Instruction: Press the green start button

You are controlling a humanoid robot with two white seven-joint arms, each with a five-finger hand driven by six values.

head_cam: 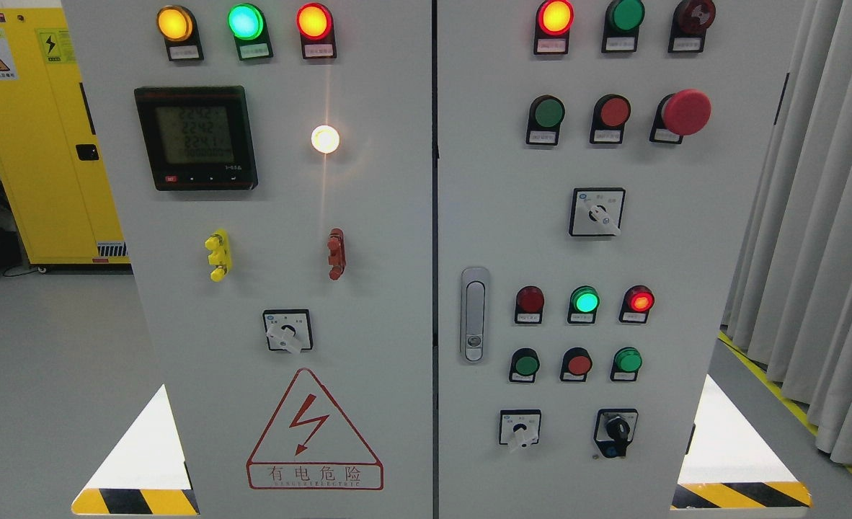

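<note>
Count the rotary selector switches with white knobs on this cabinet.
3: one on the left door above the warning triangle, one mid-right door below the red mushroom button, one bottom right door beside a black-knobbed switch. None seem hidden.

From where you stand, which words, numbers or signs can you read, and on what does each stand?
"有电危险": red warning triangle, left door.
"2242", "2242", "2241", roughly: digital meter.
Lightning sign, no legible words: yellow cabinet.
Button and lamp label plates: too small to read.
</note>
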